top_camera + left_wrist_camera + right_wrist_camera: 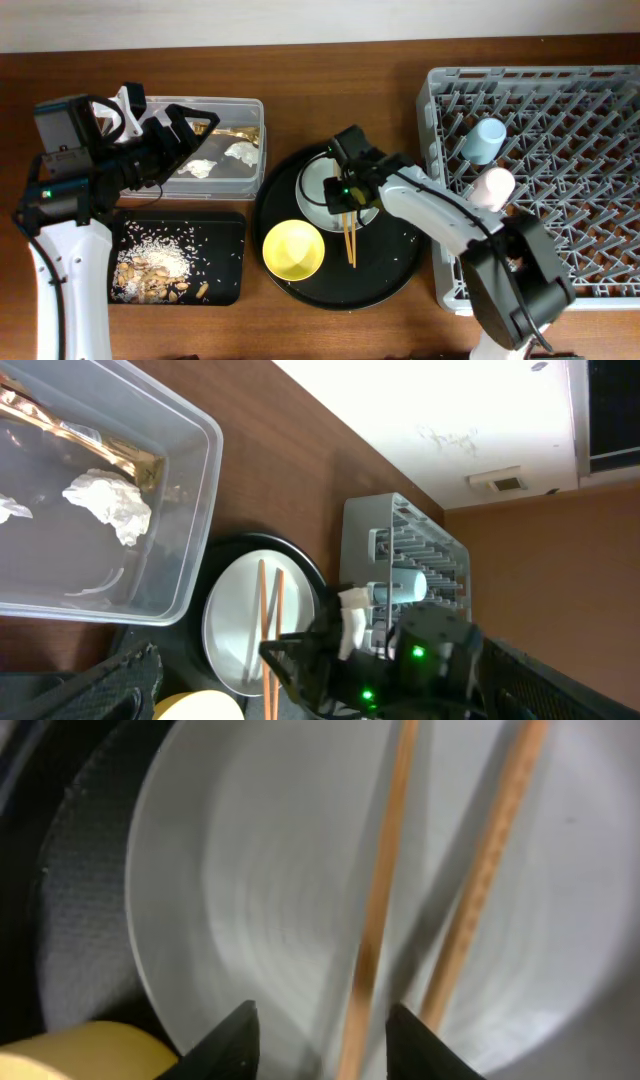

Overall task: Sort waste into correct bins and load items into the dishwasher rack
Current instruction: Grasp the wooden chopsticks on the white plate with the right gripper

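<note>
The right gripper [320, 1030] hangs low over the pale round plate [250, 870] on the large round black tray [390, 270]. Its jaws are parted and straddle one of the pair of wooden chopsticks [385, 870] without pinching it, while the other stick runs just outside one fingertip. Both sticks lie across the plate, and their far ends reach onto the tray beside the yellow bowl [292, 250]. Over to the left, the left gripper [195, 125] is spread wide and holds nothing. It hovers at the edge of the clear plastic rectangular tub [250, 105], where the crumpled gold foil wrapper [90, 445] and the small crumpled white tissue wads [110, 500] lie. Just in front of the tub, the shallow black rectangular tray [225, 230] carries the beige food scraps with white crumbs [150, 270]. On the right, the large grey plastic lattice rack [580, 250] has the light blue cup [483, 140] and the pink cup [495, 188] near its left side.
</note>
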Robot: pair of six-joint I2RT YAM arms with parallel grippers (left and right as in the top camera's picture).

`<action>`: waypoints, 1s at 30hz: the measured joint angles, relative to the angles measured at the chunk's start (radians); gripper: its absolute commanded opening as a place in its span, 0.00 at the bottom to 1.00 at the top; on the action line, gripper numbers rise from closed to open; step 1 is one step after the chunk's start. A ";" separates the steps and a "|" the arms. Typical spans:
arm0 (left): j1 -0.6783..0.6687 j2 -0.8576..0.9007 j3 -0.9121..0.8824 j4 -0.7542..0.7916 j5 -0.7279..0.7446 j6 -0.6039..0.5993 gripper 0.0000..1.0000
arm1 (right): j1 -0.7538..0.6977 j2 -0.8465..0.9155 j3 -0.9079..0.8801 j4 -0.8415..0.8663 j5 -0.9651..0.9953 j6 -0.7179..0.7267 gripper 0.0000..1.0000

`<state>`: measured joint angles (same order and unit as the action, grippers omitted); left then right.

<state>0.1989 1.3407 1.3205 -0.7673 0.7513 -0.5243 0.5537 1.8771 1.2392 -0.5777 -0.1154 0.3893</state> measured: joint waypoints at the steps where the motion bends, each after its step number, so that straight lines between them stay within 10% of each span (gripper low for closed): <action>1: 0.000 0.000 0.000 0.000 0.000 0.000 0.99 | 0.005 0.009 0.000 0.003 0.000 0.002 0.38; 30: 0.000 0.000 0.000 0.000 0.000 0.000 0.99 | 0.024 0.058 -0.002 -0.019 0.067 0.008 0.04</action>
<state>0.1989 1.3407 1.3205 -0.7673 0.7513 -0.5243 0.5781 1.9347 1.2377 -0.5964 -0.0486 0.3977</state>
